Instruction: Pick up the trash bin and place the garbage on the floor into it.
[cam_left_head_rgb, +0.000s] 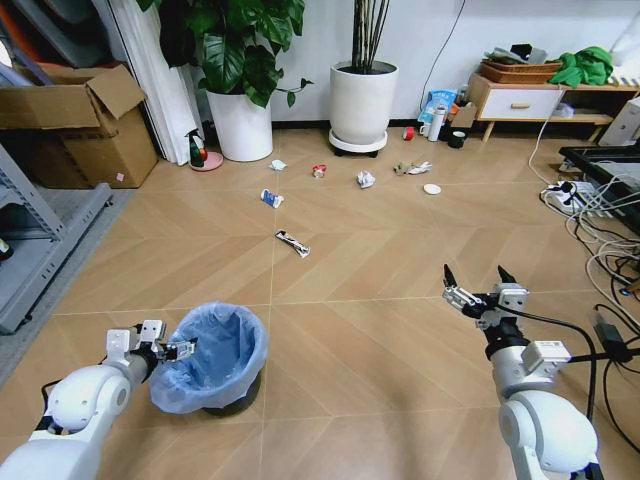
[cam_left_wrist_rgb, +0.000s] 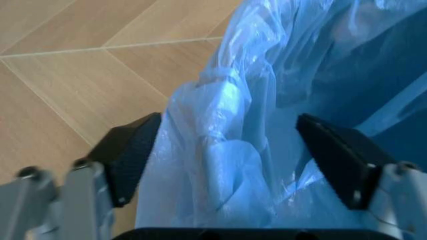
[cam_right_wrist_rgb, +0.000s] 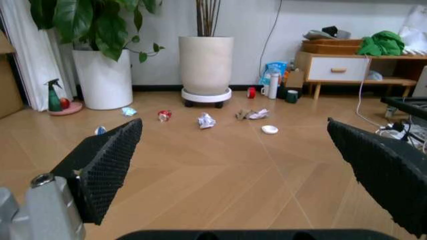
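Left wrist view: left gripper (cam_left_wrist_rgb: 230, 160) spread wide, rim of trash bin (cam_left_wrist_rgb: 227, 150) with crinkly blue bag between the jaws, pads (cam_left_wrist_rgb: 130, 152) apparently not yet pressing. Right gripper (cam_left_head_rgb: 481, 283) open, holding nothing, well apart from bin; garbage (cam_left_head_rgb: 292, 242) on floor (cam_left_head_rgb: 380, 330) far beyond its jaws.

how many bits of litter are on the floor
7: six in a row before the pots, light-blue scrap, red wrapper, white ball, brown-and-white papers, white disc, blue-white wrapper; black-white wrapper nearer.
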